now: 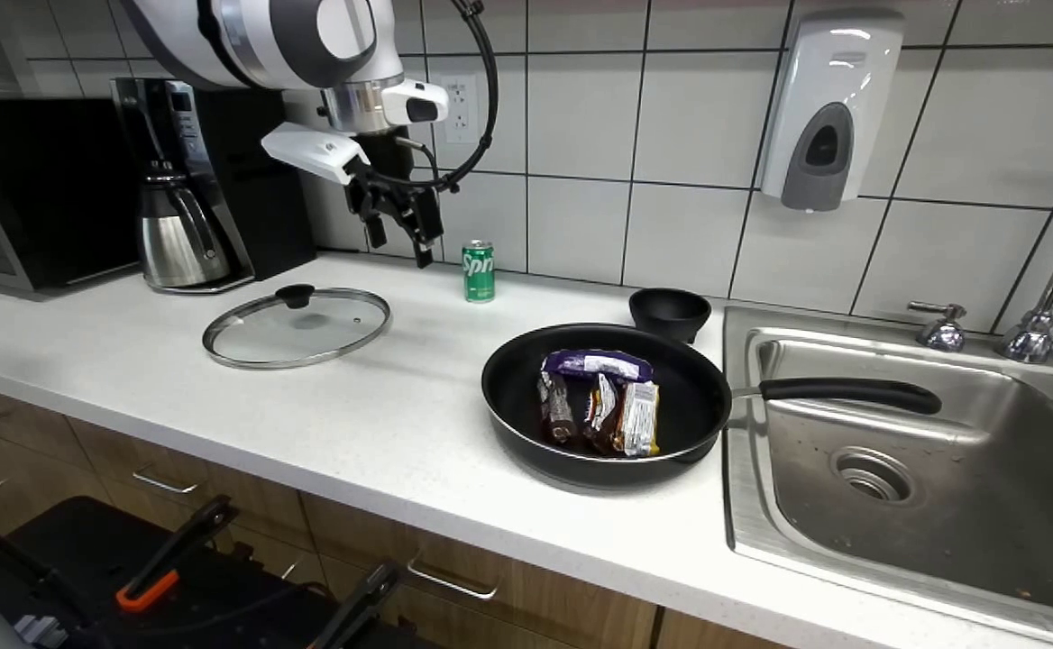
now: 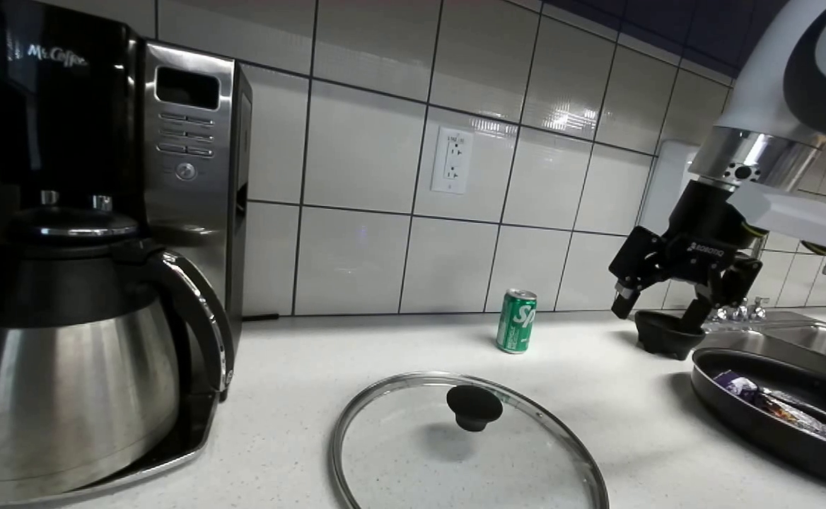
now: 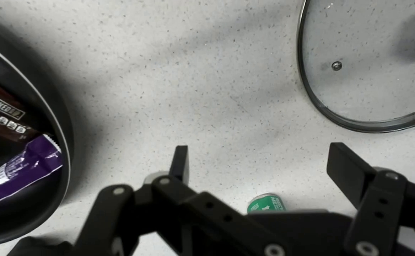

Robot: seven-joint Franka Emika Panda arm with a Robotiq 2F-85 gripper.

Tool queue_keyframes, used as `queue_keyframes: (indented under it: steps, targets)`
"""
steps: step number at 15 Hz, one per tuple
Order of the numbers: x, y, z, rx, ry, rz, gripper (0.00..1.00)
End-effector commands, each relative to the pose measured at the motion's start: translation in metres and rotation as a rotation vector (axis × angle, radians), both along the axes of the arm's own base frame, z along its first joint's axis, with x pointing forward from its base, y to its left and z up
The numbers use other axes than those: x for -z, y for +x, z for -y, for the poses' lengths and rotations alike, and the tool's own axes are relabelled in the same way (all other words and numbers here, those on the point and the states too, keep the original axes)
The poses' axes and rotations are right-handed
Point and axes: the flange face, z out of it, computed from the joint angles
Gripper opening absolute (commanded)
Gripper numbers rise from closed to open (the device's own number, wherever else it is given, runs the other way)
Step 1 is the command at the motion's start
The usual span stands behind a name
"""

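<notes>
My gripper hangs above the white counter, fingers spread wide with nothing between them. Close by stands an upright green Sprite can; in the wrist view the can is partly hidden behind the gripper's body. A glass lid with a black knob lies flat on the counter, and the lid shows at upper right in the wrist view. The black frying pan holds several wrapped snacks, among them a purple packet. Behind the pan sits a small black bowl.
A coffee maker with a steel carafe stands at the wall beside a dark microwave. The pan's handle reaches over the steel sink. A soap dispenser is fixed to the tiles above.
</notes>
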Motion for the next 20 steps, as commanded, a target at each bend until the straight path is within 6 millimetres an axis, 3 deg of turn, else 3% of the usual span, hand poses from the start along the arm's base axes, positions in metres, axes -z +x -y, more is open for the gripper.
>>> queue_keyframes:
  steps: [1,5,13,20]
  targets:
    - [-0.011,0.019,-0.035,-0.085,0.010,0.050,1.00]
    - [-0.014,0.042,-0.082,-0.169,0.026,0.115,1.00]
    - [0.018,0.071,-0.144,-0.251,0.053,0.116,1.00]
    - [0.017,0.078,-0.204,-0.370,0.068,0.098,1.00]
